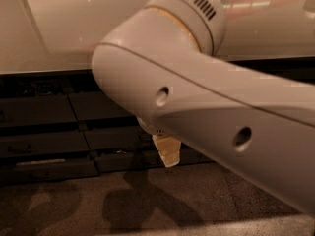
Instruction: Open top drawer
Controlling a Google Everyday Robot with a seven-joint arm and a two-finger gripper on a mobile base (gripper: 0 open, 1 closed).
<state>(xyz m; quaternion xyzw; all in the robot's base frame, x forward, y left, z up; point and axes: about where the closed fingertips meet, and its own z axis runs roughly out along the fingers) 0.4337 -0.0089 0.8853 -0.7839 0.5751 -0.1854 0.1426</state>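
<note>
A bank of dark grey drawer fronts runs under a pale countertop [59,28]. The top drawer [98,106] of the middle column shows only at its left part; my arm hides the rest and its handle. It looks closed. My gripper [167,152] shows as a yellowish tip poking out below the big white arm [206,117]. It hangs in front of the lower drawer fronts, below the top drawer, close to the floor line. It holds nothing that I can see.
The left drawer column [34,109] has several shallower fronts, the lowest with a pale strip [37,162]. A speckled floor [74,205] with the arm's shadow lies in front. The white arm blocks the right half of the view.
</note>
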